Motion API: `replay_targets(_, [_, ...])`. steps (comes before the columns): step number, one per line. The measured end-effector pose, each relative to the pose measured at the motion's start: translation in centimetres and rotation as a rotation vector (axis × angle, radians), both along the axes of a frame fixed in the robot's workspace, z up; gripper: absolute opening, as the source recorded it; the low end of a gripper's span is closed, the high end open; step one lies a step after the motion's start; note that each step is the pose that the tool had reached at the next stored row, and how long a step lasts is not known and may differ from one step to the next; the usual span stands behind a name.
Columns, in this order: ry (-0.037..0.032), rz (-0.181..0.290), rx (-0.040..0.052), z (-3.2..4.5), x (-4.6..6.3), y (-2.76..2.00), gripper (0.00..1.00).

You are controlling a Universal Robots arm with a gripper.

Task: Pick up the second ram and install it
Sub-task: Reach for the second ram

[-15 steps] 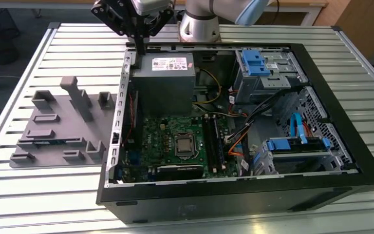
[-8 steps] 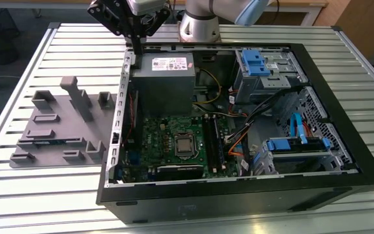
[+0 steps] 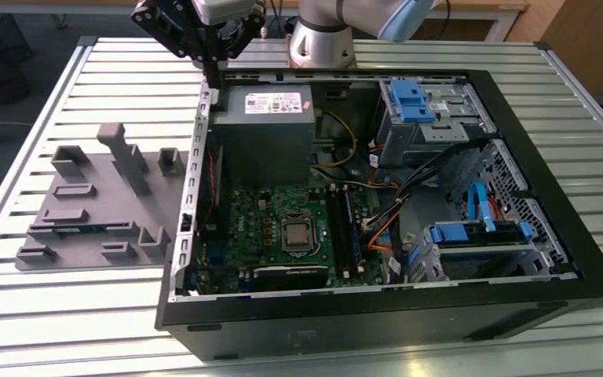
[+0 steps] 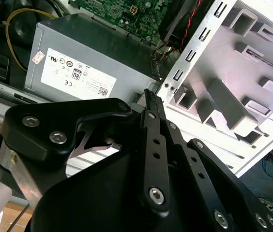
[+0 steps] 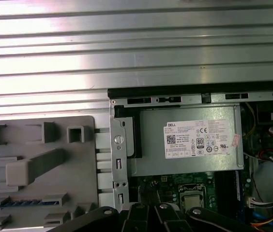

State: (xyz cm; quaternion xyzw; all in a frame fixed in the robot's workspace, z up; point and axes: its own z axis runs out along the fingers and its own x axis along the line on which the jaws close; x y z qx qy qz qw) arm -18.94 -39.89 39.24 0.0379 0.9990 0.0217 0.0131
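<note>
Gripper (image 3: pixel 214 82): fingers drawn together, nothing held. It hangs over the rim of the case (image 3: pixel 385 312), just beside the power supply (image 3: pixel 264 129). The second ram (image 5: pixel 15 203) sits in a slot of the grey fixture (image 3: pixel 103 196), outside the case and well apart from the gripper. Step in hand, as judged: approach for pickup. The grasp calls for parted jaws aligned across the stick's thin faces.

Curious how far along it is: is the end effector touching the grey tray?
No: in the exterior view the end effector hangs at the computer case's far edge, apart from the grey tray.
</note>
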Motion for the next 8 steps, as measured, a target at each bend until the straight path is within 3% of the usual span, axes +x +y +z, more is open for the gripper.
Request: replay_targets(8, [0.0,0.0,0.0,0.0,-0.32,0.0,0.11])
